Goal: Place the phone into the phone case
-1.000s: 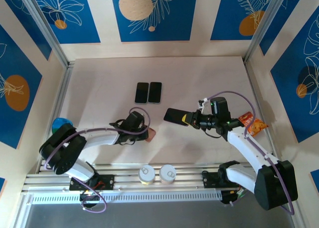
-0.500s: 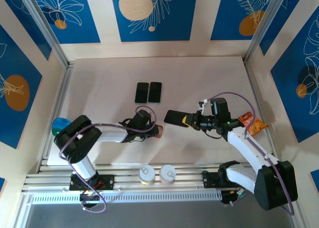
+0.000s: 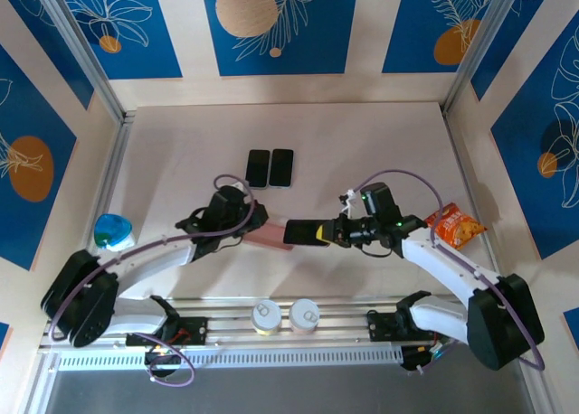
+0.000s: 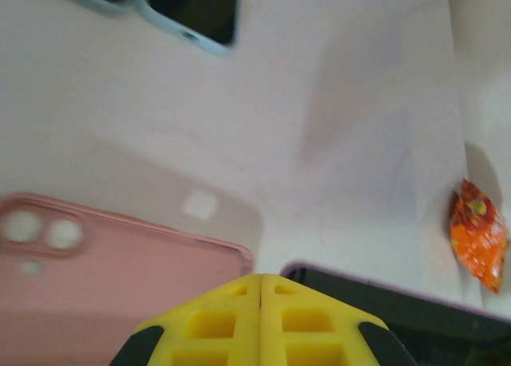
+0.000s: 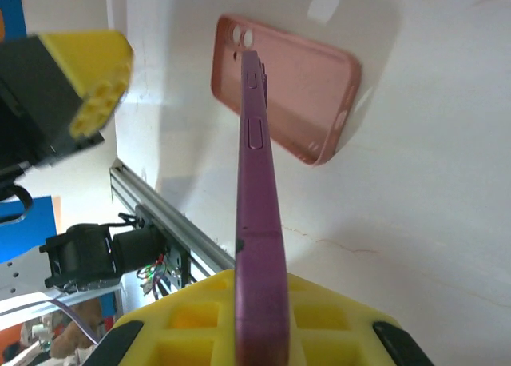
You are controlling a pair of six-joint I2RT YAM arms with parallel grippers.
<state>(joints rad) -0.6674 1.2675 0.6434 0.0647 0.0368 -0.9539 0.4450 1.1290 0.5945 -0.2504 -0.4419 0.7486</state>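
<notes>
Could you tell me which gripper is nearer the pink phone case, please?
Left. The left gripper sits at the edge of the pink case; the right gripper is farther right, its purple-edged phone bridging the gap.

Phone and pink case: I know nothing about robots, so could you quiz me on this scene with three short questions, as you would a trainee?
1. True or false: the purple phone already sits inside the pink case.
2. Which jaws grip the purple phone? A) left jaws B) right jaws C) neither
3. How many spare phones lie side by side, away from the pink case?

Key: 1 false, the phone is held beside the case. 2 B. 3 two.
</notes>
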